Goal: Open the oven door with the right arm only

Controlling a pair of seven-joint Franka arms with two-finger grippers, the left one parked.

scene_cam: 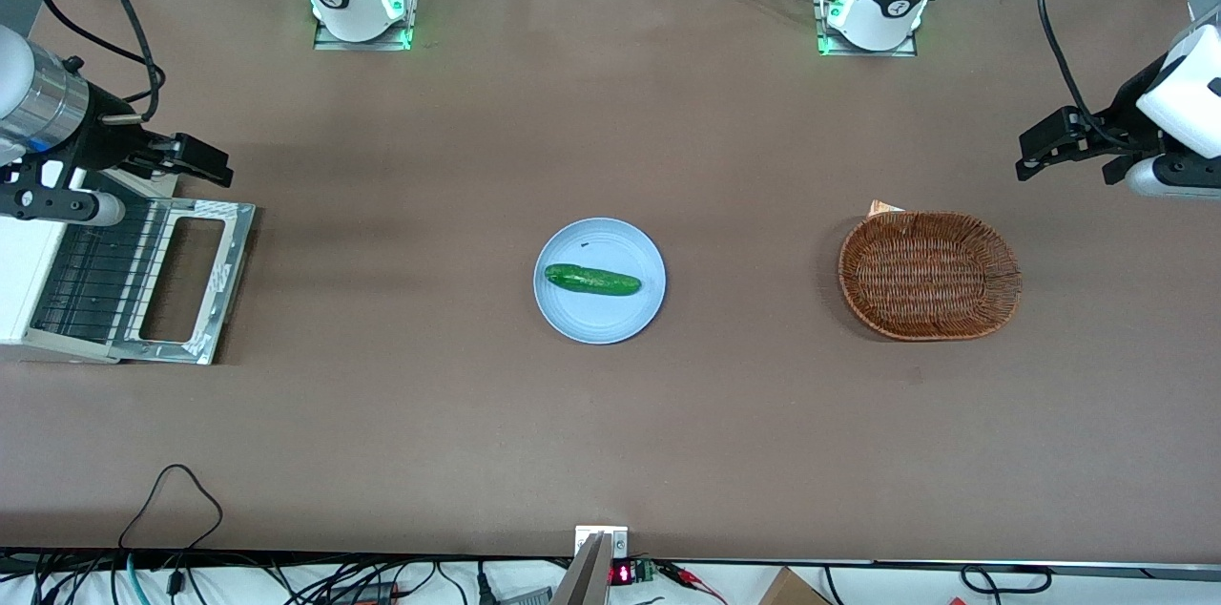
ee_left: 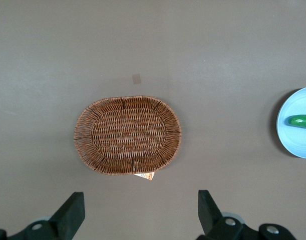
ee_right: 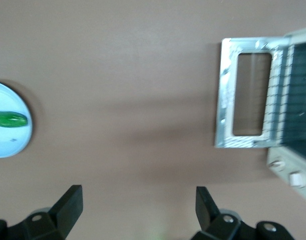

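You see the oven door [scene_cam: 187, 281] in brushed silver metal around dark glass, a matt black gripper [scene_cam: 196, 163] above matt brown table [scene_cam: 610, 433] — and a rough woven wicker basket [scene_cam: 929, 275].

oven door [scene_cam: 186, 281] silver-grey, dark window | gripper [scene_cam: 196, 161] black, above oven door

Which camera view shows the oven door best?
The front view: the oven door lies folded flat, whole frame and window visible, pincer open above it. The right wrist view shows it blurred. The left wrist view misses it.
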